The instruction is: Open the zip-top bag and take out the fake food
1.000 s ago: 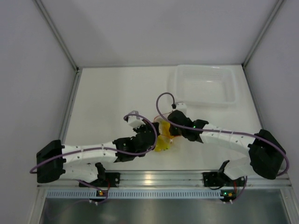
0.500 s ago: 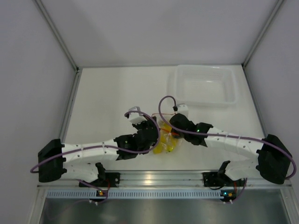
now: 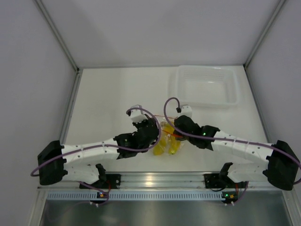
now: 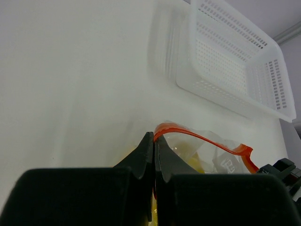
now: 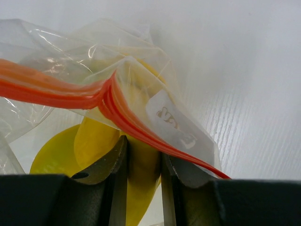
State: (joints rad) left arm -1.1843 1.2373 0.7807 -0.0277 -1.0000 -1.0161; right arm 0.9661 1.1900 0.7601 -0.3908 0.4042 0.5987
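A white desk (image 3: 108, 94) fills the floor of a pale, walled enclosure, with the two arms reaching inward from its near edge. Near the middle of the desk, a little toward the front, lies the zip-top bag (image 3: 165, 128) – clear, crinkled plastic with the yellow fake food (image 3: 165, 145) showing through it. In the right wrist view the food (image 5: 94, 141) is a smooth yellow shape inside the film; which piece it is cannot be told.

The bag's orange-red zipper strip (image 4: 197, 137) arches up off the desk between the two arms. The left tool (image 4: 154, 141) has its fingers pressed together on the left end of that strip, pinching it at the tips. The right tool (image 5: 143, 165) meets the bag from the other side: its fingers stand close together with a narrow gap, bag film and yellow filling that gap, and the strip (image 5: 70, 89) runs across just above the fingertips – so it pinches the bag at the zipper edge.

From above, the left tool (image 3: 156, 132) and the right tool (image 3: 175, 130) sit just beside each other over the bag.

Well apart, at the far right of the desk, stands a clear perforated tray (image 3: 207, 101).
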